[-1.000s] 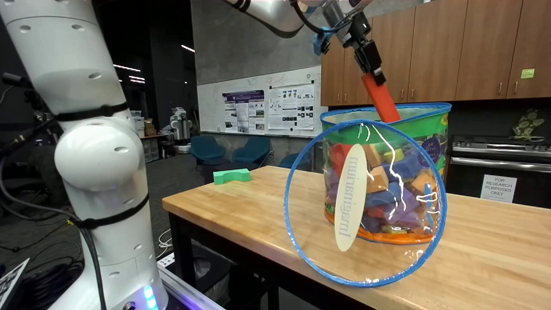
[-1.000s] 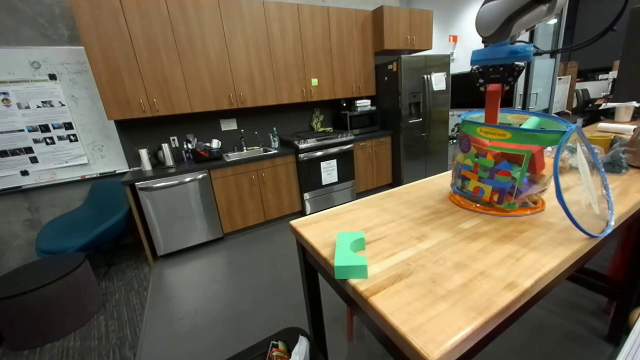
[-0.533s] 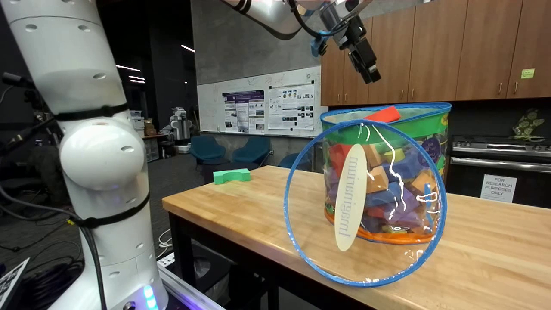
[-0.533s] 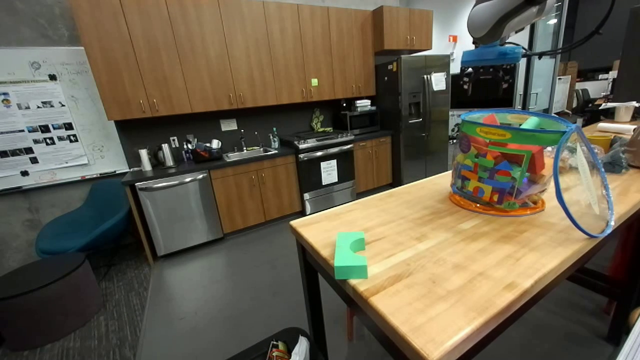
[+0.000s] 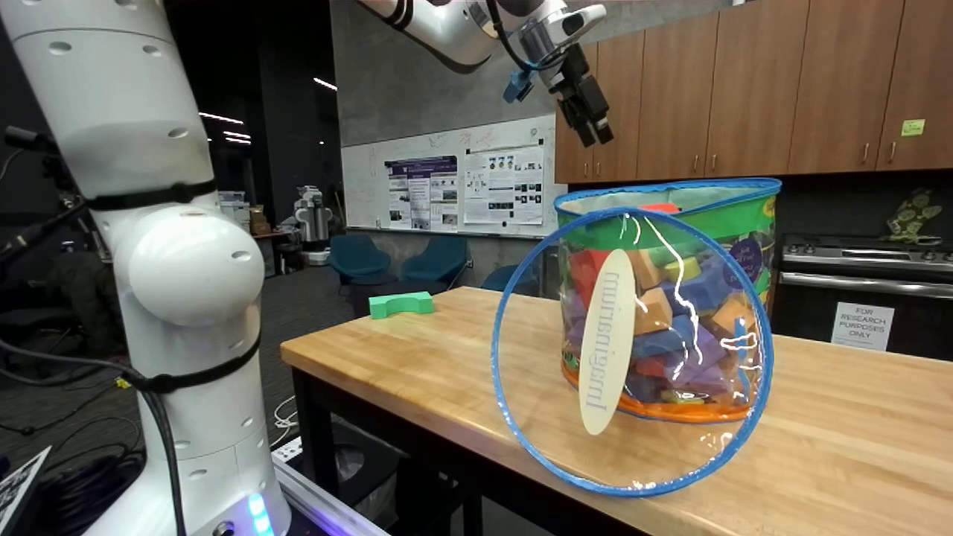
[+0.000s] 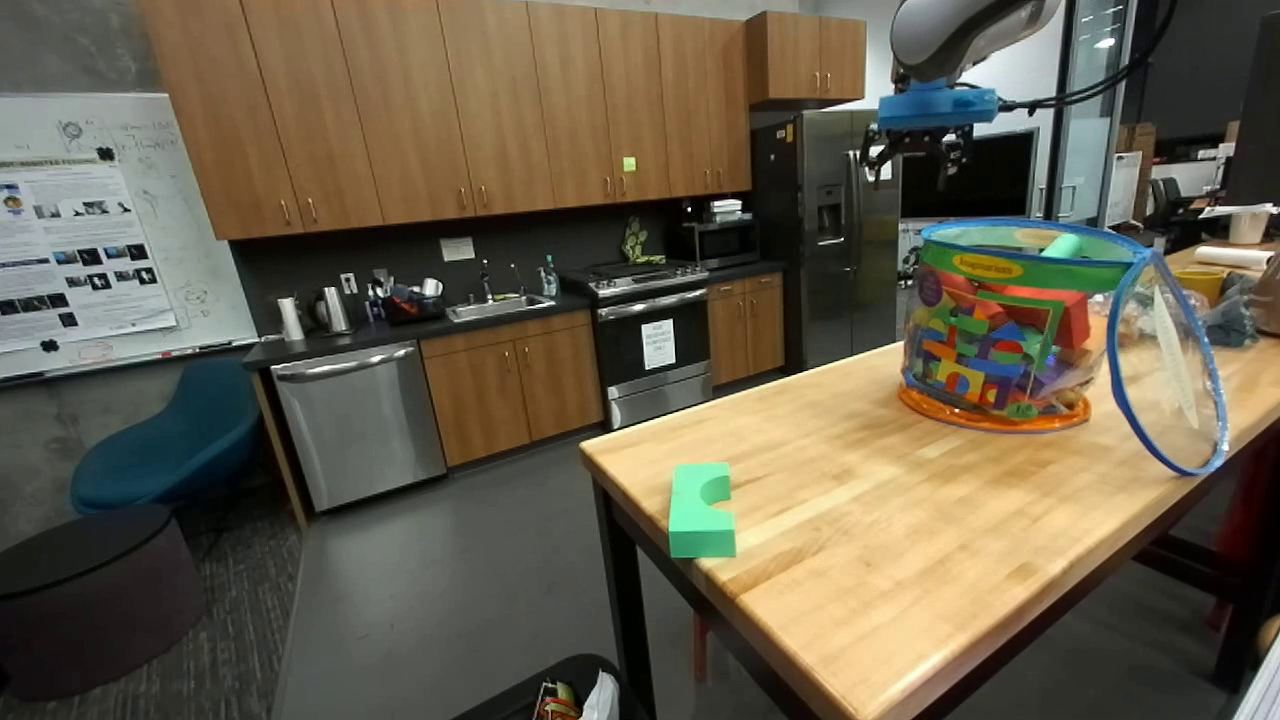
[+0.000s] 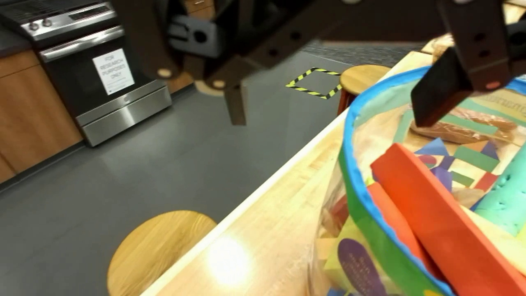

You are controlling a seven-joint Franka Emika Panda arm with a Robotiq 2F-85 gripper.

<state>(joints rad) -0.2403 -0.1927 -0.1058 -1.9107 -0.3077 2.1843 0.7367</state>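
Long red block (image 7: 444,218) lying loose inside a clear plastic bag (image 7: 376,234), close along the blue rim (image 7: 349,135) and right beside an orange-red block (image 7: 392,218); in an exterior view, out of sight except for a red sliver (image 5: 659,209) over the rim. Around it, more coloured blocks (image 5: 653,311), visible through the plastic, and near the top a pitted mint-green piece (image 7: 507,189). Above the bag and touching none of the contents, jaws spread wide apart and holding nothing, at the end of a white arm (image 5: 439,33) reaching in from overhead, with a blue fitting (image 6: 937,107) just above them. Hanging open at the bag's side, a clear round lid (image 5: 618,350) edged in blue, bearing a cream oval label (image 5: 607,372) with the word Imaginarium. Underneath, a pale wooden desk (image 6: 850,560); near one corner, well apart from the bag, a green block (image 6: 692,520) with a half-round notch. Beside the desk, in the wrist view, a round wooden stool (image 7: 160,246). Farther back, wooden cabinets (image 6: 560,110), a steel refrigerator (image 6: 835,260) and a stove (image 6: 622,350) with a white sign (image 6: 658,343) reading "For research purposes only"; in an exterior view, also a whiteboard (image 5: 363,186) with posters (image 5: 505,184) and teal chairs (image 5: 357,257) in front.
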